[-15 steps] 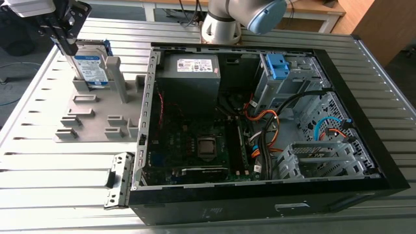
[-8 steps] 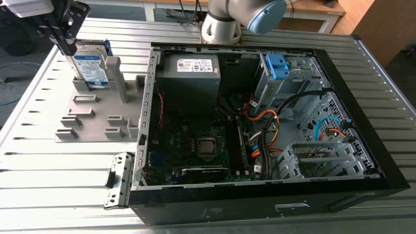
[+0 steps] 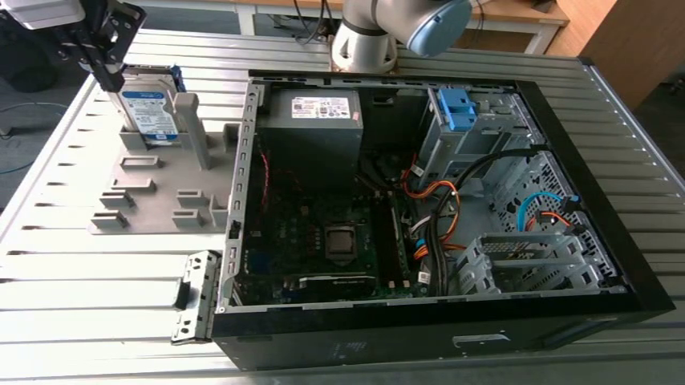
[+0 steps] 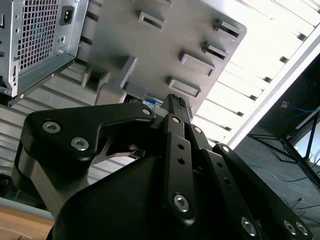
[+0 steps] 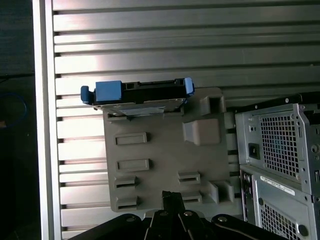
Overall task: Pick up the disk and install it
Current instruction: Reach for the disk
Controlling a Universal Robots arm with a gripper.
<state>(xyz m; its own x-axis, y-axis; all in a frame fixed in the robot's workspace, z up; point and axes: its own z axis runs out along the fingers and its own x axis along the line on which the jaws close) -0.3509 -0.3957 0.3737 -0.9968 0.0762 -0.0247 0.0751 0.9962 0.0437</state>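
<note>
The disk (image 3: 147, 112), a silver drive with a white-and-blue label and a blue carrier frame, stands on edge in a slot at the far end of the grey holder block (image 3: 160, 200). My gripper (image 3: 111, 79) hangs just above and to the exterior view's left of the disk's top edge, its black fingers pressed together with nothing between them. In the first wrist view the disk (image 5: 140, 95) sits at the far end of the holder (image 5: 155, 150), well apart from the shut gripper (image 5: 172, 199). In the second wrist view the gripper (image 4: 175, 102) points at the holder (image 4: 165, 45).
An open computer case (image 3: 428, 200) lies on the slatted metal table (image 3: 64, 281), to the exterior view's right of the holder. Inside it are a grey power supply (image 3: 316, 128), a blue bracket (image 3: 457, 108) in the drive bay, cables and the mainboard. The arm's base (image 3: 370, 44) stands behind the case.
</note>
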